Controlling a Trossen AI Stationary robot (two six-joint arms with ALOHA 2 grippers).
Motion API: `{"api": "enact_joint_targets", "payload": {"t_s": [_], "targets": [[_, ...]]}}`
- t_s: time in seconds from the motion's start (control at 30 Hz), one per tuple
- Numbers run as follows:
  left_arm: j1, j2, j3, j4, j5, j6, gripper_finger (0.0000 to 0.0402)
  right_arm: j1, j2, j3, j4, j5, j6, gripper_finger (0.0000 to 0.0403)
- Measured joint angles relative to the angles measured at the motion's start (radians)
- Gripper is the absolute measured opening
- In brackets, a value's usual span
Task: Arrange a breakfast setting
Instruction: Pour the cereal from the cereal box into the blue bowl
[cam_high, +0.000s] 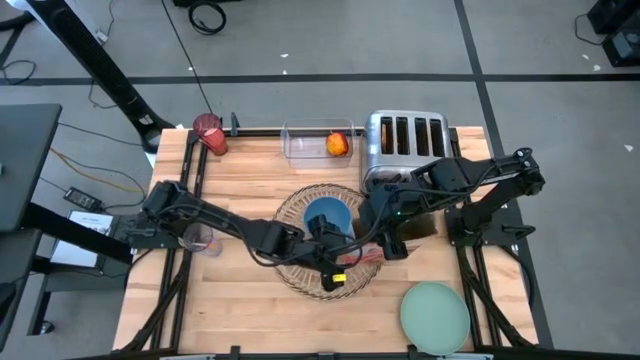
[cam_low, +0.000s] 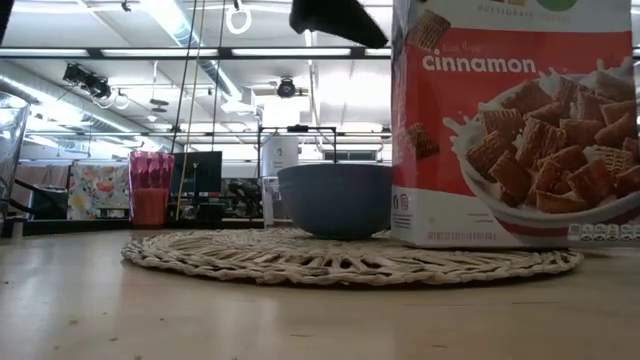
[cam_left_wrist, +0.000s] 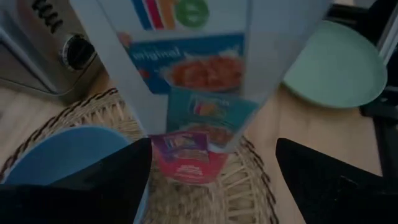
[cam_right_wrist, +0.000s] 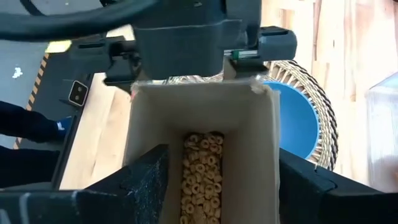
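Observation:
A blue bowl (cam_high: 328, 214) sits on the round wicker placemat (cam_high: 300, 270) at mid-table. Beside the bowl stands a red cereal box (cam_low: 515, 120), its top open and cereal showing inside (cam_right_wrist: 202, 174). My right gripper (cam_high: 385, 243) is shut on the box. My left gripper (cam_left_wrist: 211, 149) is open, with its fingers beside the box's upper part, and touches nothing. The pale green plate (cam_high: 435, 315) lies near the front right corner. The dark red cup (cam_high: 210, 133) stands at the far left. An orange fruit (cam_high: 338, 145) lies in a clear container. My right gripper pinches the cereal box between its two fingers, one on each outer side wall (cam_right_wrist: 134, 137) close to the open top. The fingers slant down from the table's right side. The box stands upright, its bottom edge (cam_low: 480, 243) on the placemat.
A silver toaster (cam_high: 405, 140) stands at the far edge, right of the clear container (cam_high: 315, 143). An empty glass (cam_high: 198, 238) stands under the left arm near the left edge. Bare wood shows at the front left (cam_high: 220, 310).

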Motion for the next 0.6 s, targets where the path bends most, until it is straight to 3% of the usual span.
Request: {"api": "enact_joint_targets", "payload": {"t_s": [0.17,0.6], "targets": [[0.005,-0.039,0.000,-0.053,-0.003,0.018,0.0349,0.000,0.000,0.000,-0.004,0.000,0.007,0.0248],[0.044,0.011,0.000,0.079,0.028,0.194,0.0349,0.001,0.000,0.000,0.008,0.000,-0.010,0.0248]]}}
